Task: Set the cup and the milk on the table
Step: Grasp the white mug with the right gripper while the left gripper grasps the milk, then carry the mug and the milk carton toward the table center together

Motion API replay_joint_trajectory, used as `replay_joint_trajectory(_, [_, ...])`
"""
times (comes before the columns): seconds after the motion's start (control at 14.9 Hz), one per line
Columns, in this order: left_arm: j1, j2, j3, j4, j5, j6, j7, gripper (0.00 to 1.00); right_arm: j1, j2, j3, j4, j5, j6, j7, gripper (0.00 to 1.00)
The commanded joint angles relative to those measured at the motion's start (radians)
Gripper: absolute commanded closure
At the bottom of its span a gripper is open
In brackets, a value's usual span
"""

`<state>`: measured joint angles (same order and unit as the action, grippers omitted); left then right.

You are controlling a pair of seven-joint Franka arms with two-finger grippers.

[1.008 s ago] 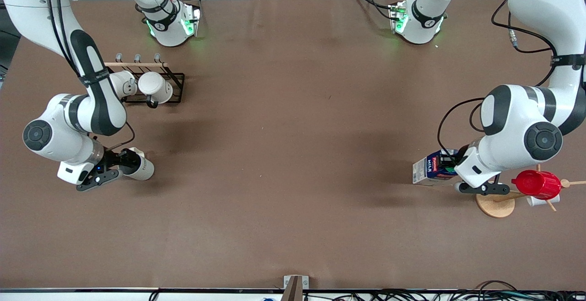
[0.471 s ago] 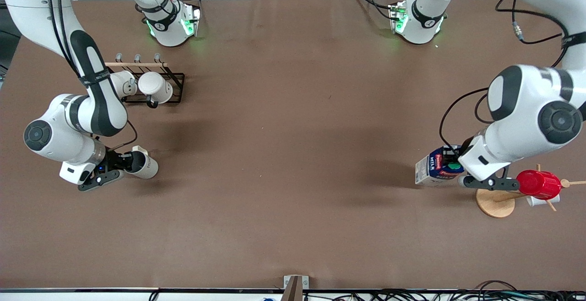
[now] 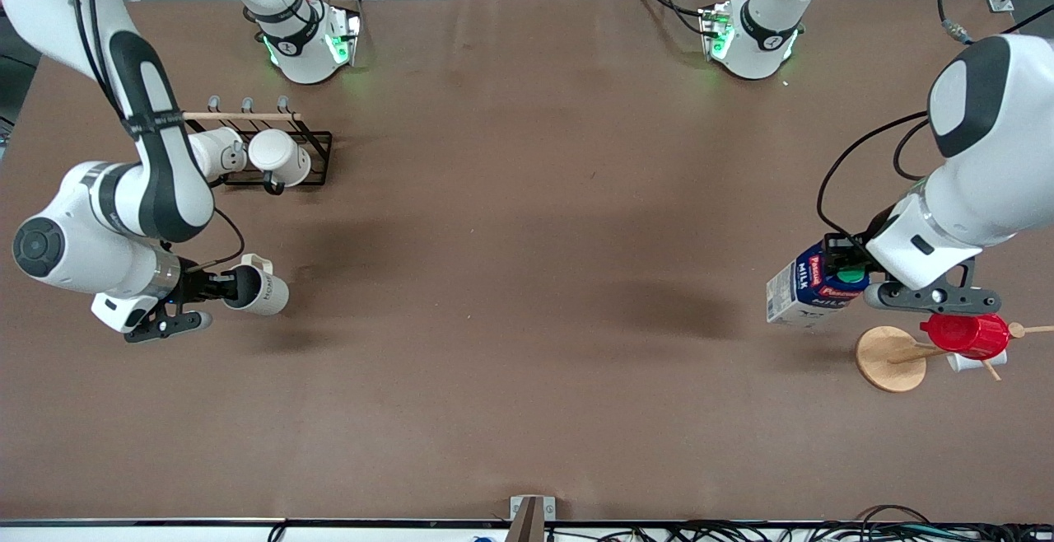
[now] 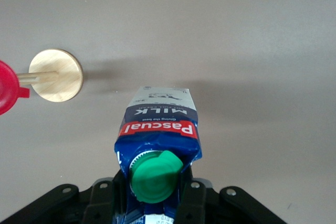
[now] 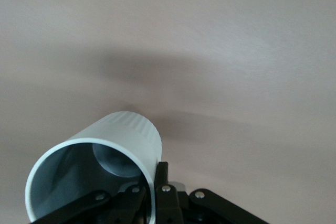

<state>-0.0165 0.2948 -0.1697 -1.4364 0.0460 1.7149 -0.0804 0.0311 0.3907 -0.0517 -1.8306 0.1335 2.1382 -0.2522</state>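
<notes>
The cup (image 3: 262, 292), cream-white with a dark inside and faint lettering, hangs on its side in my right gripper (image 3: 224, 288), which is shut on its rim over the brown table (image 3: 527, 278) at the right arm's end. In the right wrist view the cup (image 5: 97, 161) fills the lower part, its wall pinched between the fingers (image 5: 161, 190). The milk (image 3: 815, 291), a blue and white carton with a green cap, hangs tilted in my left gripper (image 3: 848, 274), shut on its top, above the table. In the left wrist view the milk (image 4: 157, 145) sits between the fingers (image 4: 193, 203).
A black wire rack (image 3: 276, 151) with a wooden bar holds two white mugs (image 3: 280, 156) at the right arm's end. A wooden mug tree (image 3: 889, 358) with a red cup (image 3: 965, 334) stands at the left arm's end, beside the milk; its round base shows in the left wrist view (image 4: 55, 75).
Both arms have risen. The left gripper lifted the milk off the table and carried it toward the left arm's end. The right gripper raised the cup slightly and turned it.
</notes>
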Motion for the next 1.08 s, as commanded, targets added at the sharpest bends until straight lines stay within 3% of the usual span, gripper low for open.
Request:
replay_joint_trajectory(0.0, [0.001,-0.014,-0.013,0.013,0.011,-0.026,-0.012,0.76,0.023,-0.075,0.120,-0.032,0.003,-0.018,0.225,1.00])
replay_joint_trajectory(0.2, [0.004,-0.051,-0.040,0.013,0.008,-0.029,-0.012,0.76,0.087,-0.070,0.234,0.005,-0.044,-0.003,0.480,1.00])
replay_joint_trajectory(0.4, [0.003,-0.079,-0.112,0.013,0.005,-0.041,-0.022,0.76,0.206,-0.018,0.240,0.099,-0.120,-0.003,0.693,1.00])
replay_joint_trajectory(0.67, [-0.020,-0.036,-0.241,0.013,0.015,-0.035,-0.230,0.76,0.341,0.123,0.239,0.230,-0.201,0.000,0.911,1.00])
replay_joint_trajectory(1.01, [-0.144,0.046,-0.245,0.016,0.015,0.054,-0.473,0.76,0.427,0.253,0.239,0.289,-0.270,0.112,1.004,1.00])
